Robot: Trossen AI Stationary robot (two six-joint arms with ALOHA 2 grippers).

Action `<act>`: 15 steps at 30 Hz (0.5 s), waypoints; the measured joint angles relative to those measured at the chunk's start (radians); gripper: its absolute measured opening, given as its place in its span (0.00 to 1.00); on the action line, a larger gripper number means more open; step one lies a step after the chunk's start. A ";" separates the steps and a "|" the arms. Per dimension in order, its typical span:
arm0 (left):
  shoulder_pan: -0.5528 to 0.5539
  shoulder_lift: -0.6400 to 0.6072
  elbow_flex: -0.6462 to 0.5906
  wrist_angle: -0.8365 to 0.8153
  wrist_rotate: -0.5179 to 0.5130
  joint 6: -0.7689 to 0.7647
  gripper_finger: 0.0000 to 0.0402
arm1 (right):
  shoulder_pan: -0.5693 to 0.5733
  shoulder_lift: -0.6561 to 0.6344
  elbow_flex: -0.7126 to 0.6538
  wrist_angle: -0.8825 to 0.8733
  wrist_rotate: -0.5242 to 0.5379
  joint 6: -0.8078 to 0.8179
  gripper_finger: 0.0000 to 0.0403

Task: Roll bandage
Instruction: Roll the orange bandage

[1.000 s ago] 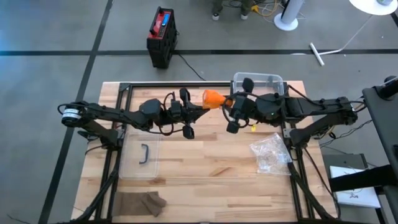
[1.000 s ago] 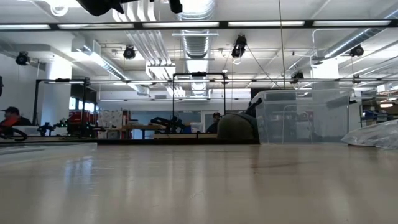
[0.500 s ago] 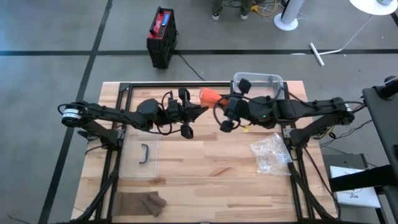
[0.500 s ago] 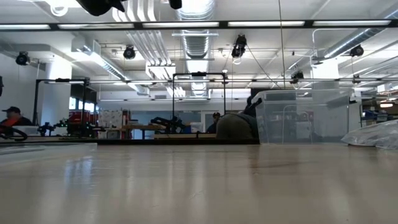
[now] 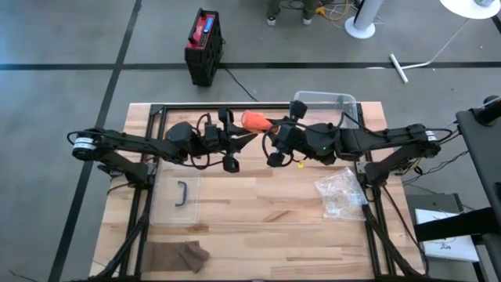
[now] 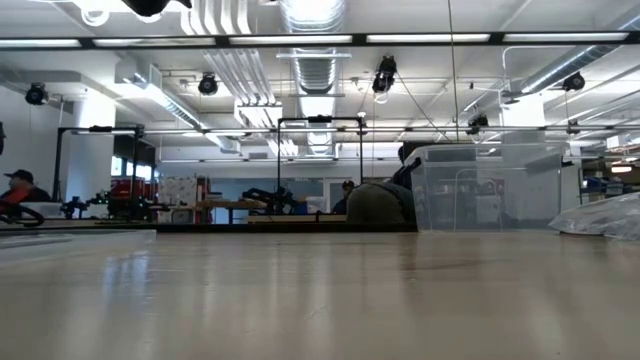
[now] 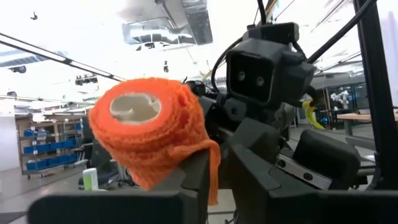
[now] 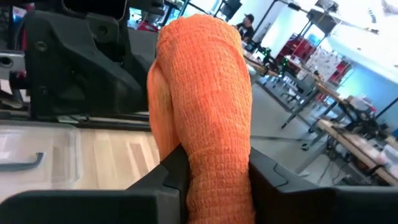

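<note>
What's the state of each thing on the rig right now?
orange bandage roll: held in the air between both grippers
left gripper: letting go of the loose tail
right gripper: shut on the roll
clear bin: open, upright
clear lid: flat on table
plastic bag: crumpled

A bare wooden tabletop (image 6: 320,300) stretches toward a clear plastic bin (image 6: 487,188) and crumpled plastic bag (image 6: 603,217).

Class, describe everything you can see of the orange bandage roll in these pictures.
The orange bandage roll is crinkled, woven-looking elastic wrap wound around a pale hollow core, with a loose tail hanging off one side. It is held in the air above the wooden table, between the two arms. The right gripper clamps its body; the left gripper lets go of the tail.
</note>
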 joint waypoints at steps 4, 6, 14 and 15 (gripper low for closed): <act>0.000 -0.003 0.000 -0.007 0.004 0.001 0.19 | 0.000 0.000 0.000 -0.025 -0.002 0.069 0.21; -0.002 -0.003 0.000 -0.015 0.007 0.023 0.23 | 0.000 0.000 0.000 -0.029 -0.003 0.081 0.22; -0.041 -0.007 0.000 -0.129 -0.005 0.336 0.43 | 0.000 0.008 0.000 -0.055 -0.007 0.088 0.24; -0.051 -0.009 0.000 -0.154 -0.025 0.389 0.46 | 0.000 0.008 0.000 -0.061 -0.007 0.094 0.23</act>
